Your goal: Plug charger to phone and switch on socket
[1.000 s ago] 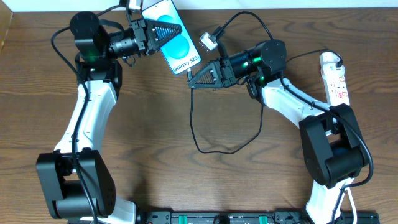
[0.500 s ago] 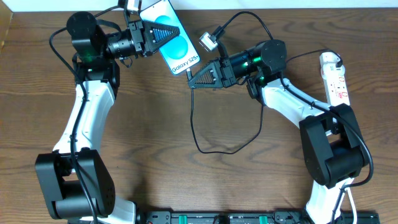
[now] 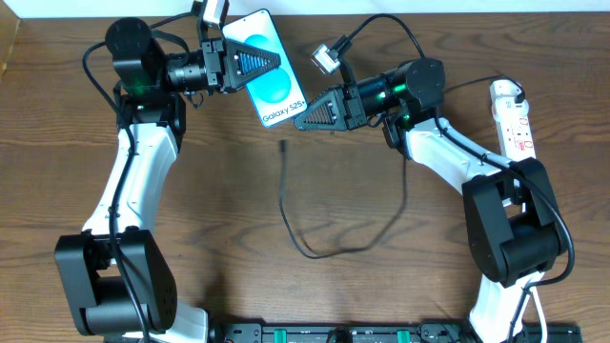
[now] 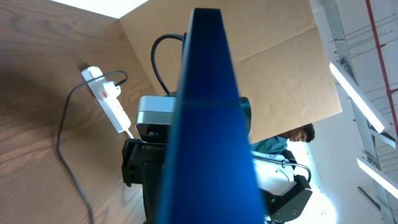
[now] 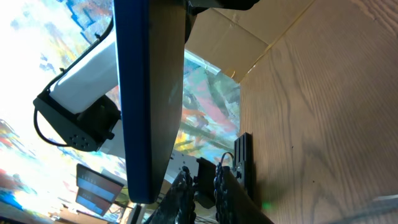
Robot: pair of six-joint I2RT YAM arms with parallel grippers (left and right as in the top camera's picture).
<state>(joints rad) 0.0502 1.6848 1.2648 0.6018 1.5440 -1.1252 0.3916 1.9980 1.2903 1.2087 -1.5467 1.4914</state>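
Observation:
The phone (image 3: 283,96), blue screen up, is held above the table's far middle with my left gripper (image 3: 273,62) shut on its upper end. In the left wrist view the phone (image 4: 208,124) fills the centre and hides my fingers. My right gripper (image 3: 299,121) hovers just right of the phone's lower end, jaws slightly open and empty. The right wrist view shows the phone's edge (image 5: 146,93) left of that gripper (image 5: 201,169). The charger (image 3: 282,195) lies loose on the table, its plug tip (image 3: 283,145) below the phone. The socket (image 3: 513,119) lies at the far right.
The charger's cable loops across the table's middle (image 3: 329,252) and runs up towards the right arm (image 3: 448,152). In the left wrist view the socket (image 4: 109,99) lies beyond the right arm's camera housing (image 4: 154,118). A black rail (image 3: 334,333) lines the front edge.
The charger's plug tip has left my right gripper and dropped onto the table. The right jaws have parted a little. The phone and my left gripper have shifted slightly towards the front edge.

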